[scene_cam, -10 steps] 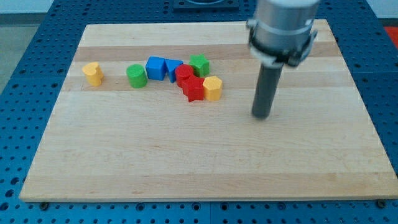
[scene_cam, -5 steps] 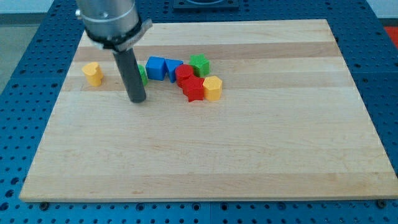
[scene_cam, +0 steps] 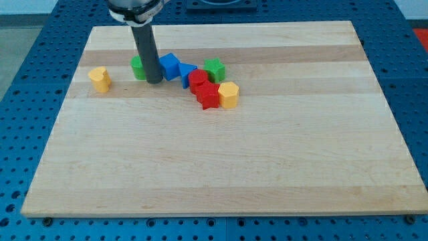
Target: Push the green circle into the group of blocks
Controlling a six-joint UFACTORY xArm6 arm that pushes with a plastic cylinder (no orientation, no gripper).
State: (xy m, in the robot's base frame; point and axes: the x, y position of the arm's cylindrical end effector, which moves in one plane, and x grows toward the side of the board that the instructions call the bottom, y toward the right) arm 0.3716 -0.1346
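Note:
The green circle (scene_cam: pixel 138 67) sits on the wooden board, partly hidden behind the dark rod. My tip (scene_cam: pixel 154 80) rests at its lower right, between it and the blue cube (scene_cam: pixel 169 65), touching or nearly touching both. To the right lies the group: a blue wedge-like block (scene_cam: pixel 186 73), a red cylinder (scene_cam: pixel 197 79), a red star-like block (scene_cam: pixel 208 96), a green star-like block (scene_cam: pixel 214 69) and a yellow hexagon-like block (scene_cam: pixel 229 95).
A lone yellow block (scene_cam: pixel 100 78) stands near the board's left edge. The wooden board (scene_cam: pixel 227 167) lies on a blue perforated table (scene_cam: pixel 27 80).
The rod swept from the right side of the board to the left, then moved up the view. The green circle has shifted slightly up and left, and the blue cube turned.

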